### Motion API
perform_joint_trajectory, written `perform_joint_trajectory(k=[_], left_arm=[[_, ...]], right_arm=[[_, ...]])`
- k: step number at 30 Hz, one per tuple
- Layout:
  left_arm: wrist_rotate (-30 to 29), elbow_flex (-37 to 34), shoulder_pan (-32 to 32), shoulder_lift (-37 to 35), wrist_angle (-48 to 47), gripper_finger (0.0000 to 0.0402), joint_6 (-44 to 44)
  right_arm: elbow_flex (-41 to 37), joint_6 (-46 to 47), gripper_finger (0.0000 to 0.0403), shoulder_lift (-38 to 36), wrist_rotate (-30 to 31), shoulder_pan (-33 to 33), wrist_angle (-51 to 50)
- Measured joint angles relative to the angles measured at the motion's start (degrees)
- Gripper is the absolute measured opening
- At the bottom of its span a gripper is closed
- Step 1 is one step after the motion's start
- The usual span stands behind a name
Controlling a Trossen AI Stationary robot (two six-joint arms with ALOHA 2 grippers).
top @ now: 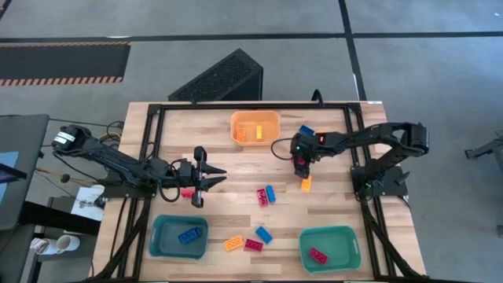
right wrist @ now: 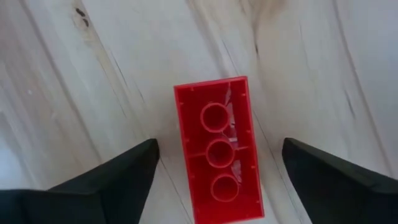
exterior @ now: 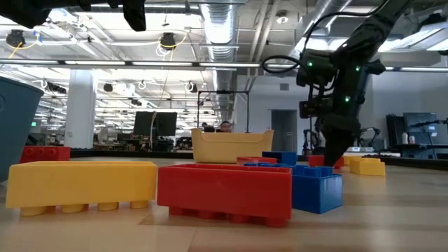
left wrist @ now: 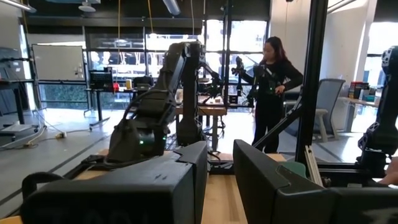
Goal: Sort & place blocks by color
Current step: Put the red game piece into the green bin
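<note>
Right arm reaches in from right edge, wrist bent down, right tool (top: 301, 167) pointing straight at surface, fingers (right wrist: 118, 177) spread wide. Left arm is held high, left tool (top: 211, 179) horizontal, fingers apparently parted.

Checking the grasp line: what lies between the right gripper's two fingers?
In the right wrist view, a red block lies hollow side up on the table between the open right gripper; bare wood separates it from each finger.

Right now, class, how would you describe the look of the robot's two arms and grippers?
Both arms are dark, jointed and slim. The left gripper ends in two tapered black fingers. The right gripper has small green lights on its wrist, and a black cable loops beside it.
</note>
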Motion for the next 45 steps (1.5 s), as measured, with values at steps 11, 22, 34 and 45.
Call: perform_joint_trajectory(k=[11,22,34,45], left_arm=[[0.0,0.0,0.0,0.0,-0.1,0.0066,0.0],[-0.6,0.0,0.0,0.0,-0.2,0.0066,-0.7],[-0.6,0.0,0.0,0.0,-0.7,0.0066,-1.3],[-0.7,0.0,0.0,0.0,-0.6,0.0066,-3.7]], right_arm=[[0.9,1.4,0.0287,-0.7,-2.4,1.7,-3.0],[12.3,9.8,0.0116,-7.6,-2.8,13.4,-17.2],[16.5,31.4,0.0132,-15.4,-7.1,45.7,-21.9],[16.5,59.7,0.0152,-9.8,5.7,69.9,-19.8]])
